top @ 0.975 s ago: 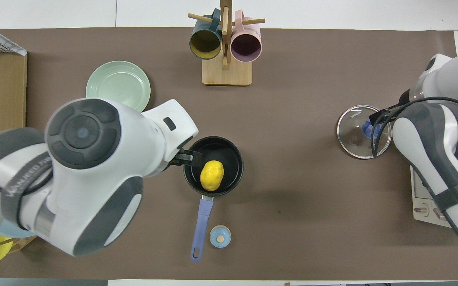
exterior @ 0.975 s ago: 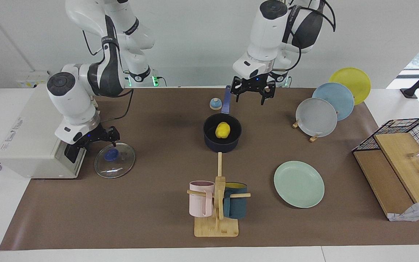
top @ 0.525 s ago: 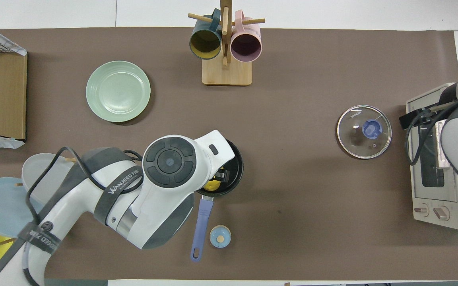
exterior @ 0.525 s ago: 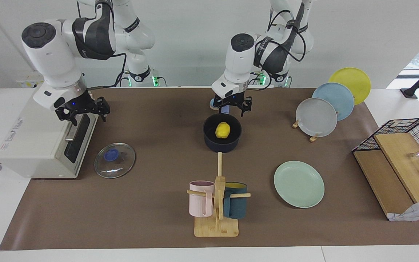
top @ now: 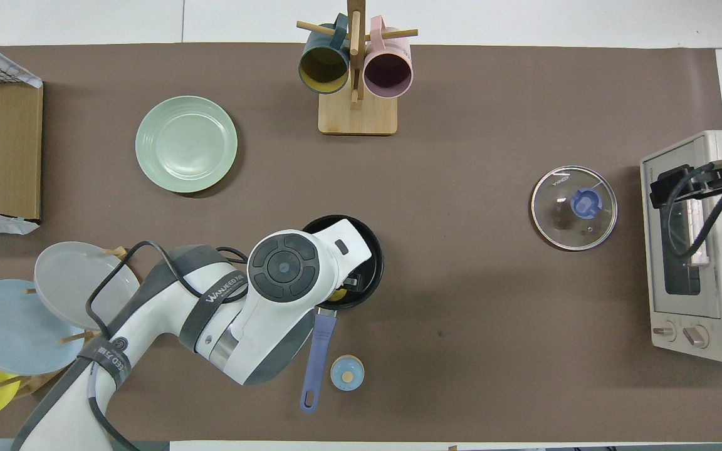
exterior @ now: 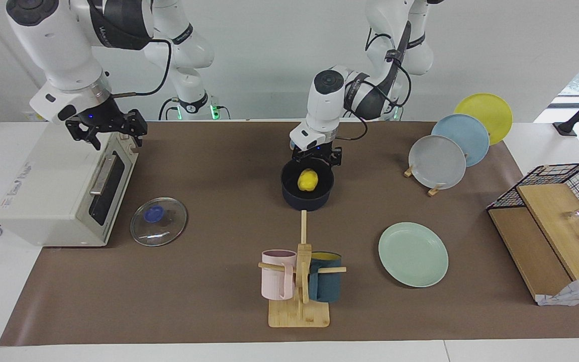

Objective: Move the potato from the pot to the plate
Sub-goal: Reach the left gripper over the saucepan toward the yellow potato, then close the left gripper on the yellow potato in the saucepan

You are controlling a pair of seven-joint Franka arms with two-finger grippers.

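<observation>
The yellow potato (exterior: pixel 308 180) lies inside the dark blue pot (exterior: pixel 307 200) in the middle of the table. In the overhead view the left arm covers most of the pot (top: pixel 371 249), and only a sliver of the potato (top: pixel 336 294) shows. My left gripper (exterior: pixel 315 157) hangs open just above the pot's rim, on the side where the handle (top: pixel 317 360) leaves it, a little above the potato. The mint-green plate (exterior: pixel 413 254) (top: pixel 186 143) lies bare, farther from the robots and toward the left arm's end. My right gripper (exterior: pixel 106 131) is open, raised over the toaster oven.
A glass lid (exterior: pixel 159 221) lies beside the toaster oven (exterior: pixel 63 186). A wooden mug rack (exterior: pixel 299 281) with a pink and a teal mug stands farther out than the pot. A small blue knob (top: pixel 346 373) sits beside the pot handle. Plate stand (exterior: pixel 438 162) and wire basket (exterior: pixel 556 211) fill the left arm's end.
My left gripper has come down from higher up to just over the pot's rim. My right gripper has lifted off the glass lid and risen over the toaster oven.
</observation>
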